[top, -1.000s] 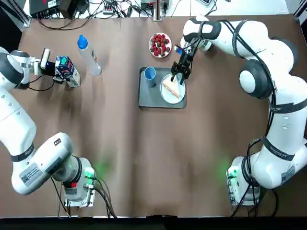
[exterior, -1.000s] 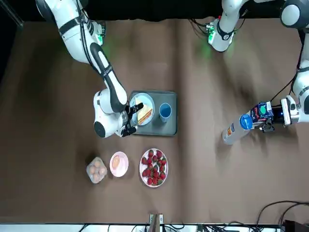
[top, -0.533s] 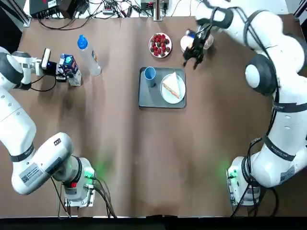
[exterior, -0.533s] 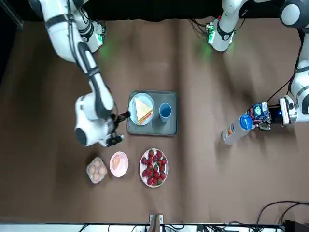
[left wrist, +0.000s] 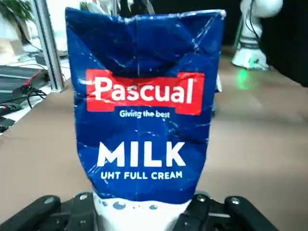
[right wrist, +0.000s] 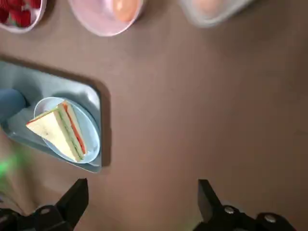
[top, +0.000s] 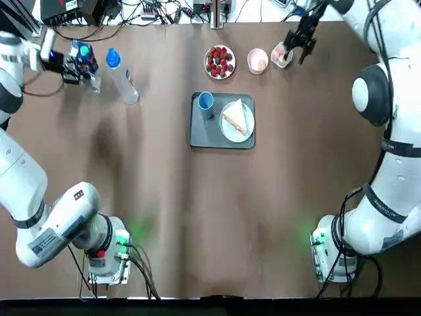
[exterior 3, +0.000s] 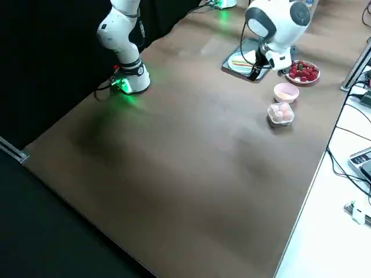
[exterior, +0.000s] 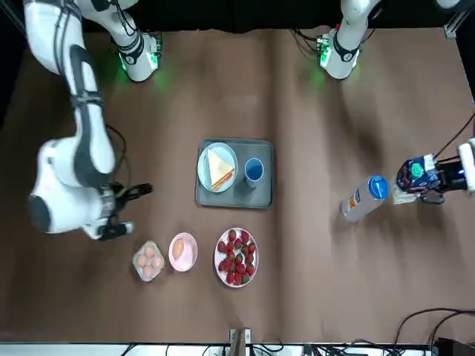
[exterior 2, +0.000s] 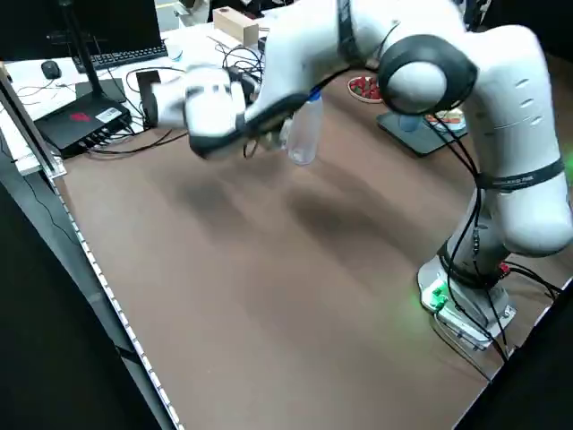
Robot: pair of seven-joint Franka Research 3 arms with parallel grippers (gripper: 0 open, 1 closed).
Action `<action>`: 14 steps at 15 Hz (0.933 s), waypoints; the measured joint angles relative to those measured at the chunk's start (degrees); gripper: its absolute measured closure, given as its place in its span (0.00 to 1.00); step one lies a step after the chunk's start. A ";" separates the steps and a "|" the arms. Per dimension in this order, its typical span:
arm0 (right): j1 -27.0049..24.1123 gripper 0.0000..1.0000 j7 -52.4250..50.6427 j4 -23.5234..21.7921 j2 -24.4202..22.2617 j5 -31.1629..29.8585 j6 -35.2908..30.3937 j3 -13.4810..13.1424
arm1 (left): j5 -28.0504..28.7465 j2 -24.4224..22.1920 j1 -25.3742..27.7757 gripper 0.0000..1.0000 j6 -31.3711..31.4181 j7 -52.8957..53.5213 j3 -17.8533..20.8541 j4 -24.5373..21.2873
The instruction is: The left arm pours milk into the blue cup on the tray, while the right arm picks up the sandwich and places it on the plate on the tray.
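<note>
Table (top: 197, 210): brown surface carrying everything listed but the milk carton.
Tray (top: 200, 135): grey-blue, sitting mid-table toward the far edge.
Plate (top: 245, 131): white, lying on the tray's right half.
Milk carton (top: 82, 56): held upright above the table near the far left corner; thin card walls, likely denting under a hard squeeze, so hold low across the flat sides.
Left gripper (left wrist: 139, 219): clamping the carton's base.
Right gripper (top: 301, 41): hovering near the far right edge, fingers spread and carrying nothing.
Sandwich (top: 235, 118): resting on the plate; soft, its placing looking finished.
Blue cup (top: 205, 101): standing at the tray's far left corner, awaiting milk.
</note>
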 joint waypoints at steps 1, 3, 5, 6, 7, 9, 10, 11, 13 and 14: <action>-0.03 0.00 -0.01 0.15 -1.26 -0.01 -0.92 -1.96 | 2.53 -2.71 -0.13 0.51 -0.26 -1.85 -0.82 0.43; -0.07 0.00 -0.03 0.19 -4.93 -0.02 -3.59 -5.02 | 8.55 -11.23 -1.56 0.52 -0.54 -8.32 -3.48 0.76; 0.30 0.00 1.27 0.26 -7.39 -0.79 -4.46 -5.09 | 11.93 -16.12 -3.40 0.52 -0.57 -13.95 -5.23 0.69; 0.74 0.00 2.97 0.29 -8.74 -2.04 -5.19 -5.04 | 13.57 -18.20 -4.87 0.54 -0.57 -17.40 -5.96 0.64; 1.20 0.00 3.79 0.30 -9.97 -3.33 -5.74 -4.97 | 15.02 -19.90 -6.70 0.54 -0.46 -21.14 -6.55 0.57; 1.88 0.00 4.35 0.29 -11.85 -4.98 -6.16 -4.96 | 18.57 -22.29 -11.69 0.53 0.65 -29.78 -7.28 0.45; 1.90 0.00 4.56 0.31 -12.62 -5.27 -6.10 -5.04 | 20.48 -23.07 -14.71 0.53 1.85 -34.36 -7.54 0.36; 1.81 0.00 4.64 0.32 -13.36 -5.50 -6.06 -5.26 | 22.53 -23.65 -18.07 0.53 3.17 -38.65 -7.66 0.25; 1.36 0.00 4.68 0.33 -14.77 -5.95 -6.03 -5.78 | 26.69 -24.39 -25.09 0.53 5.79 -46.98 -7.81 -0.20; 1.10 0.00 4.68 0.34 -15.59 -6.05 -6.00 -5.96 | 28.40 -24.58 -28.29 0.53 6.95 -50.97 -7.91 -0.57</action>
